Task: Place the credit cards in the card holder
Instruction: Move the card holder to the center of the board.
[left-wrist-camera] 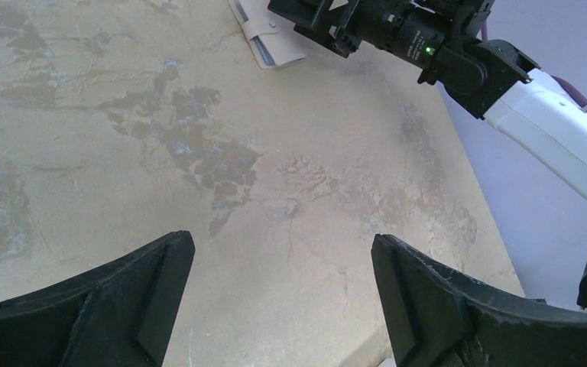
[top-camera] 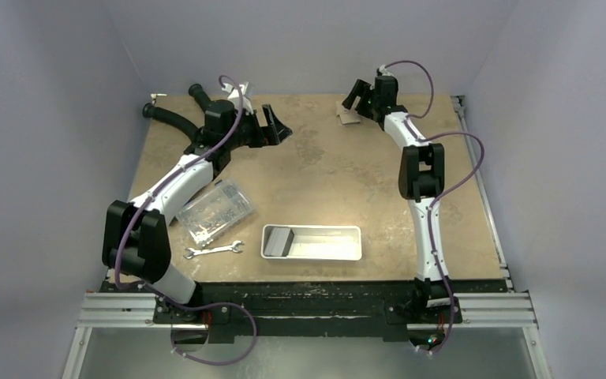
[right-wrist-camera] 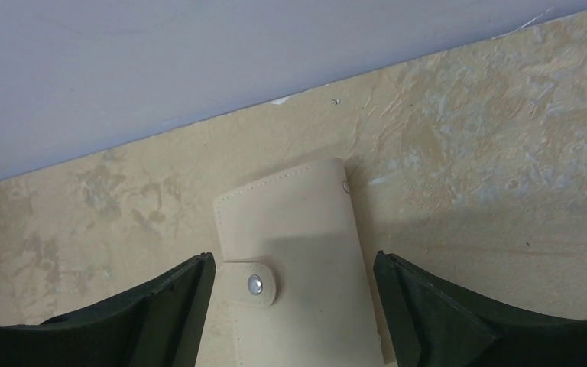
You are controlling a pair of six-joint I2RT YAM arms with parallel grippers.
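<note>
The beige card holder [right-wrist-camera: 306,252] lies snapped closed on the table near the back wall, also visible in the overhead view [top-camera: 348,117] and the left wrist view [left-wrist-camera: 271,42]. My right gripper [right-wrist-camera: 292,260] hangs over it, open, one finger on each side of it; the left finger is almost at the holder's edge and the right finger stands a little off. A dark grey credit card [top-camera: 278,241] lies in the left end of the white tray. My left gripper [left-wrist-camera: 283,238] is open and empty above bare table at the back left [top-camera: 276,122].
A long white tray [top-camera: 316,254] sits near the front centre. To its left lie a silver wrench [top-camera: 215,251] and a clear plastic box [top-camera: 215,209]. Black tube-shaped parts [top-camera: 170,118] rest at the back left corner. The back wall stands close behind the card holder.
</note>
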